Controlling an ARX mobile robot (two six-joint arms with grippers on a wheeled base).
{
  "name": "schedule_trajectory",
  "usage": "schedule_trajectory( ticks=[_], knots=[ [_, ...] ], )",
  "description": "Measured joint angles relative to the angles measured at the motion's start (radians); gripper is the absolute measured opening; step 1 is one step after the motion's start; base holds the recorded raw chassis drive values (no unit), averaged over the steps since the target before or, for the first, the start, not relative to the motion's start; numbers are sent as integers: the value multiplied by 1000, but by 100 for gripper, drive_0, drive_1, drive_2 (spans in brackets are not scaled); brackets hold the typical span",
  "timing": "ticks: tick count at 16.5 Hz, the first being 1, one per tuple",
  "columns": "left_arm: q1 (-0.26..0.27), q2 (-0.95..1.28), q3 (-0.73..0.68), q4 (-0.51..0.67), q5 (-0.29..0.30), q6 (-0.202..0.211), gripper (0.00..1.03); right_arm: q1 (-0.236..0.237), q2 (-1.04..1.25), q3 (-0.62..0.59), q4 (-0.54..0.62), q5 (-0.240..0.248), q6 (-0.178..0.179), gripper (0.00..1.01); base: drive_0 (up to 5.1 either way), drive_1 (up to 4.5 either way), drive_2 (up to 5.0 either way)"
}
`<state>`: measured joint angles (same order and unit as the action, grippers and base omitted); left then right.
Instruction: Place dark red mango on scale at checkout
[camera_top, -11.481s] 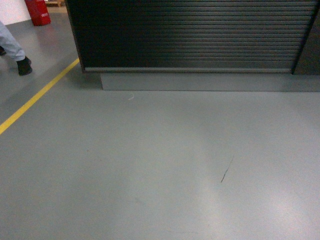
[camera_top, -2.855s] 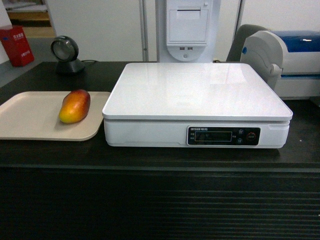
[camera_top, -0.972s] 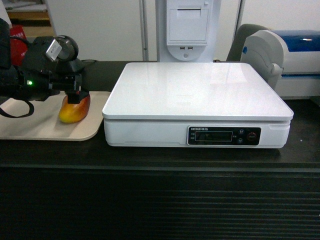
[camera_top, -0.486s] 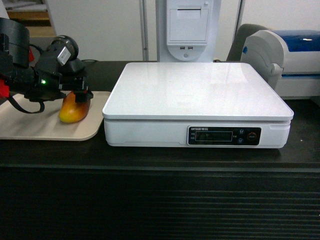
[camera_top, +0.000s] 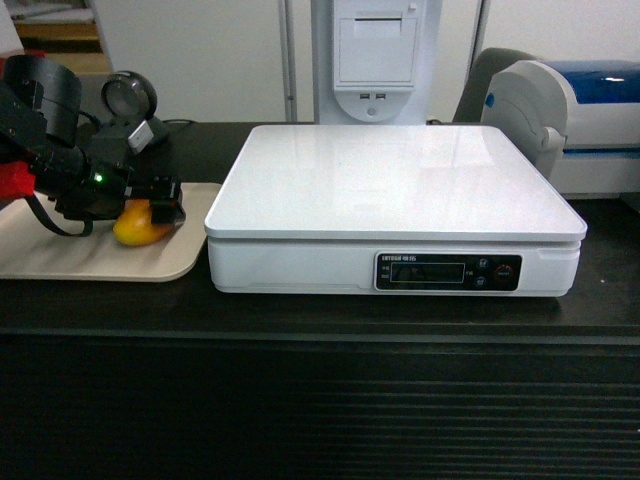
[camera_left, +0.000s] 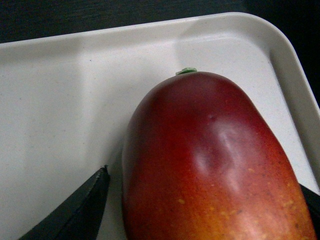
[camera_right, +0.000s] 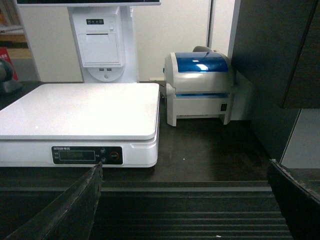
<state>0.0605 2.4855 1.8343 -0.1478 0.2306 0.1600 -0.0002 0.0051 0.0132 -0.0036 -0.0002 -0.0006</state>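
The left gripper (camera_top: 165, 205) had dropped lower over the mango (camera_left: 215, 165); jaws open, straddling it, seemingly not yet touching. Right jaws stood open.

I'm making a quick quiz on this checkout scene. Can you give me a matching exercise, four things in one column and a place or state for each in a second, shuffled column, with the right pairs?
Things:
1. mango
2. scale
3. left gripper
4. right gripper

Places or states:
A. open, in front of the counter, holding nothing
B. lying on the beige tray
C. white top bare
D. fingers on either side of the fruit

Pairs: 1-B, 2-C, 3-D, 4-A
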Motion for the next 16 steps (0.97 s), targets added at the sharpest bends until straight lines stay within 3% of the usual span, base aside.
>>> schedule_trajectory(
  ticks=[3,4,12,16],
  knots=[
    [-5,-16,-37,24,-4,8,64,0,0,0,0,0,0,98,0,0,0],
    [-6,-26,-51,28,-1,9,62,0,0,0,0,0,0,98,0,0,0],
    [-14,-277,-243,123,24,48,61,0,0,0,0,0,0,98,0,0,0],
    [-126,-468,-307,202,58,-16,61,0,0,0,0,0,0,98,0,0,0]
  ],
)
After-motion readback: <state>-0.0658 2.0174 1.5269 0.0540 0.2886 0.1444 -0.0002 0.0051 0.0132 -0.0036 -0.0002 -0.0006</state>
